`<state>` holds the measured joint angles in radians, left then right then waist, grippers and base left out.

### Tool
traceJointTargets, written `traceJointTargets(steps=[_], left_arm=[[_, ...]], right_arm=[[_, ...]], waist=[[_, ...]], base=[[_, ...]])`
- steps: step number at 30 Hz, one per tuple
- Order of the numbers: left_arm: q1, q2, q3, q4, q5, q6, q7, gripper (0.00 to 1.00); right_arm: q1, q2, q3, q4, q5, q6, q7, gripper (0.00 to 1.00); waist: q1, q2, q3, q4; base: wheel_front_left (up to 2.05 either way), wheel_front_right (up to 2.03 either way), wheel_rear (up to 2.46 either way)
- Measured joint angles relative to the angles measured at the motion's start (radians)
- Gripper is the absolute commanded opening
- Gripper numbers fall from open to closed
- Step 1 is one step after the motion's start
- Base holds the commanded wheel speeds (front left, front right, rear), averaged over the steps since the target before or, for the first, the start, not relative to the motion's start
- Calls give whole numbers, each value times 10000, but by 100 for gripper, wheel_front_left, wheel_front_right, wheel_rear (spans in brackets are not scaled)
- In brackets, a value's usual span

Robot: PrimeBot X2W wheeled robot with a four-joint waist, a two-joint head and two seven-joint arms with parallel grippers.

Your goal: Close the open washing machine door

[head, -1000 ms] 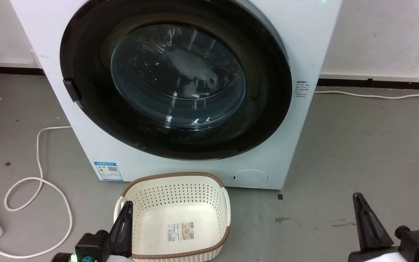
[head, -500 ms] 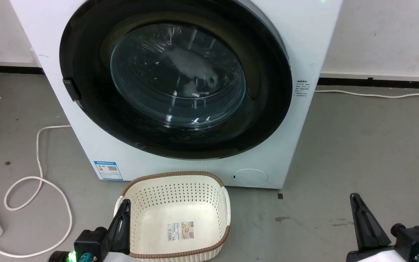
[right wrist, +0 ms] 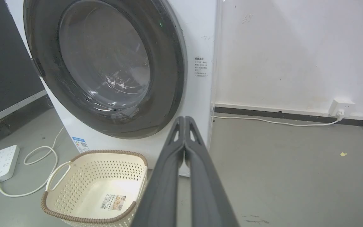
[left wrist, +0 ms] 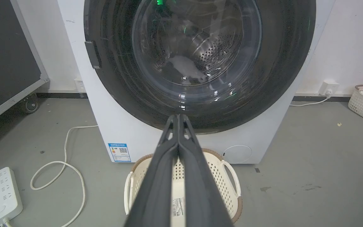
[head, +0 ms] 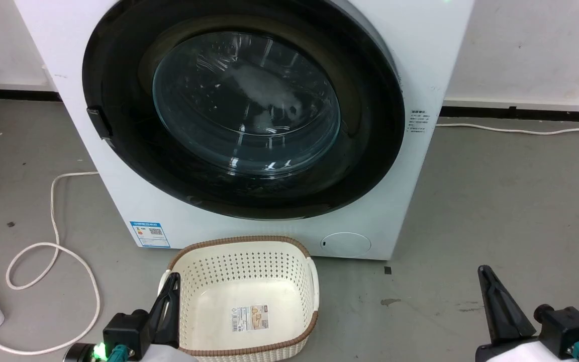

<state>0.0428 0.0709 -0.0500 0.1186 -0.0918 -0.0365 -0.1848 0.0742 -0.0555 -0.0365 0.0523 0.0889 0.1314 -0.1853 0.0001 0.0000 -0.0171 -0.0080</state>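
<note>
Left end effector (head: 173, 292) and right end effector (head: 484, 272) have edged leftward, fingers together; round black-rimmed glass washing machine door (head: 247, 100) sits closed.

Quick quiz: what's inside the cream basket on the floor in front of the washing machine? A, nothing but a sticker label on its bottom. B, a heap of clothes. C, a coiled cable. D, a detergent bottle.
A: the basket shows bare perforated walls, with just a label stuck flat on its bottom.
</note>
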Motion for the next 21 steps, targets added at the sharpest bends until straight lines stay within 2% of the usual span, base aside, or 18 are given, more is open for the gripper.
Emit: traceJointTargets(steps=[21], left_arm=[[-36,-25,96,-265,203,82,424,0]], right_arm=[[-80,0,81,-92,-192,0,431,0]], waist=[[0,0,40,18]], base=[[0,0,0]])
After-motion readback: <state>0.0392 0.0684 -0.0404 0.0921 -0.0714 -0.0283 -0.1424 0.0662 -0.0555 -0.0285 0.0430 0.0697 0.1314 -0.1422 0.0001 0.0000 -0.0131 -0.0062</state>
